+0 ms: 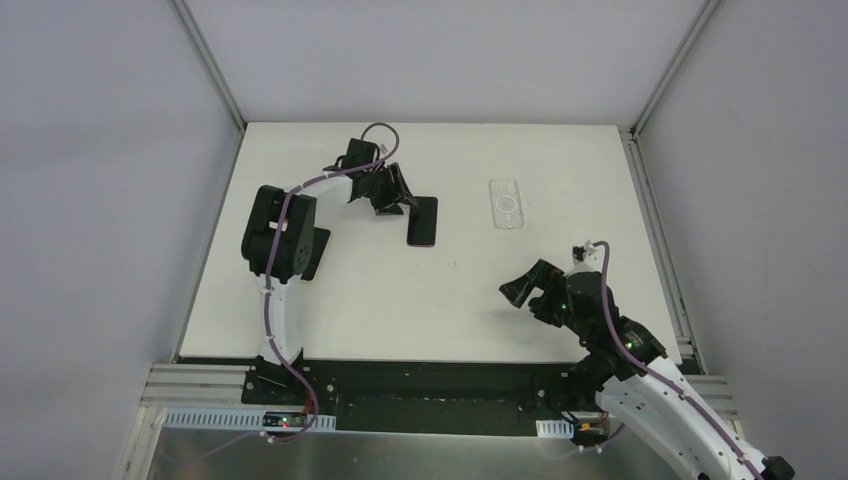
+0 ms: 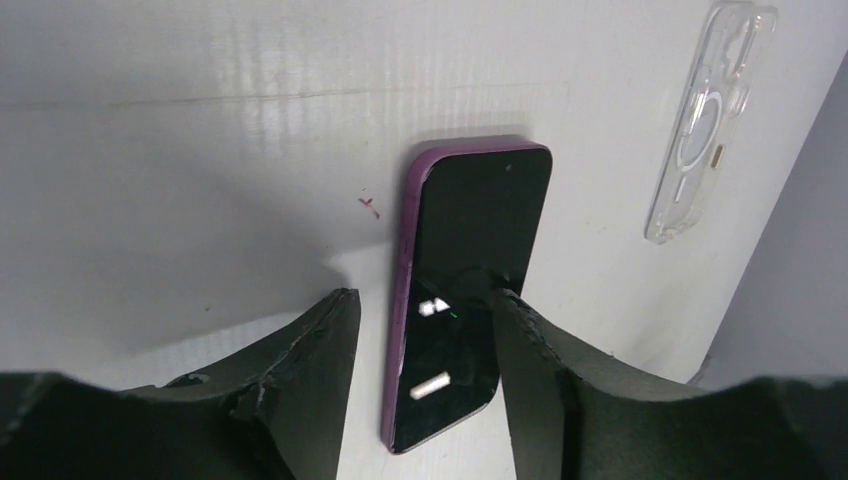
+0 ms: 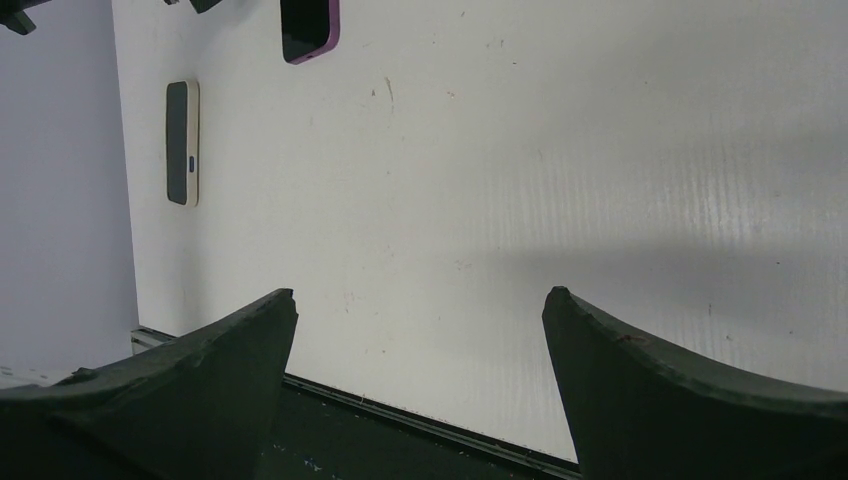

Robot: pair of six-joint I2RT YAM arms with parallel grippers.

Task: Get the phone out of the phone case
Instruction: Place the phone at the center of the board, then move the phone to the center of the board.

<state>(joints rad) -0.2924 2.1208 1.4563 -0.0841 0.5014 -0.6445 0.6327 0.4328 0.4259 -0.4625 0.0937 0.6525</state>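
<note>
The phone (image 1: 423,221), dark-screened with a purple rim, lies flat and bare on the white table (image 1: 400,300). The clear phone case (image 1: 506,203) lies empty to its right, apart from it. My left gripper (image 1: 398,200) is open at the phone's far-left end. In the left wrist view the phone (image 2: 480,220) lies between my open fingers (image 2: 310,370), and there is a gap on its purple side. The case (image 2: 700,130) shows at the upper right. My right gripper (image 1: 517,290) is open and empty above the table's near right; its wrist view shows its fingers (image 3: 230,370) wide apart.
A second dark device with a pale rim (image 3: 182,143) lies by the table's left edge, partly hidden behind my left arm (image 1: 280,235) in the top view. The table's black front rail (image 3: 400,420) runs under my right gripper. Grey walls enclose the table.
</note>
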